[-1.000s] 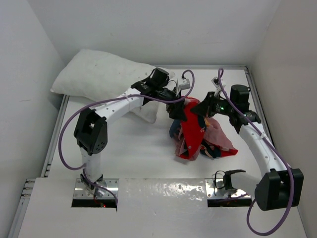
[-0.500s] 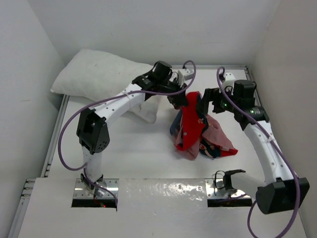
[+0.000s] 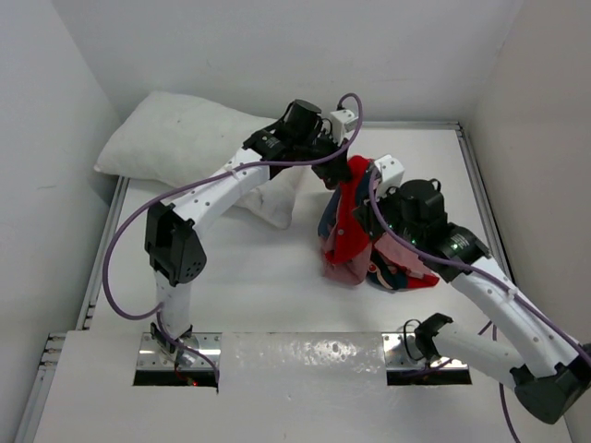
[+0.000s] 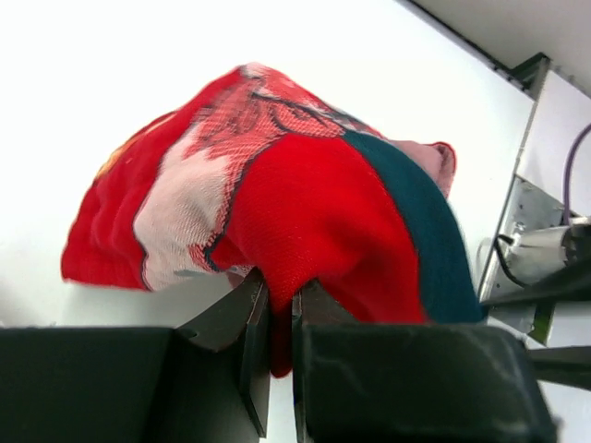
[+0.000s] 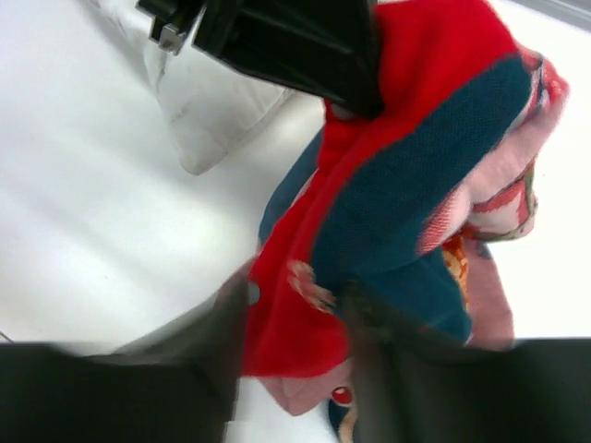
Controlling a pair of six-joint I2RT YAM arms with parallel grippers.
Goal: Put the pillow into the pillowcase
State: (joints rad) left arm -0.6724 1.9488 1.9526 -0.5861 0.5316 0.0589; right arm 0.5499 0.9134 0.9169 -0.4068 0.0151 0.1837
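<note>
Red printed cloth pillowcase (image 4: 305, 185): coarse matt weave, threads visible just above left gripper (image 4: 277, 309). Gripper fingers (image 4: 222, 369): smooth matt black plastic. Plump white cloth pillow (image 3: 175, 138): matt, faintly specked.

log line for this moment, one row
left gripper: shut on pillowcase, one end lifted | right gripper: open, fingers astride hanging fabric | pillow: far left, not inserted

The right end effector (image 5: 300, 318) is blurred; whether it grips the pillowcase (image 5: 406, 175) is unclear.
</note>
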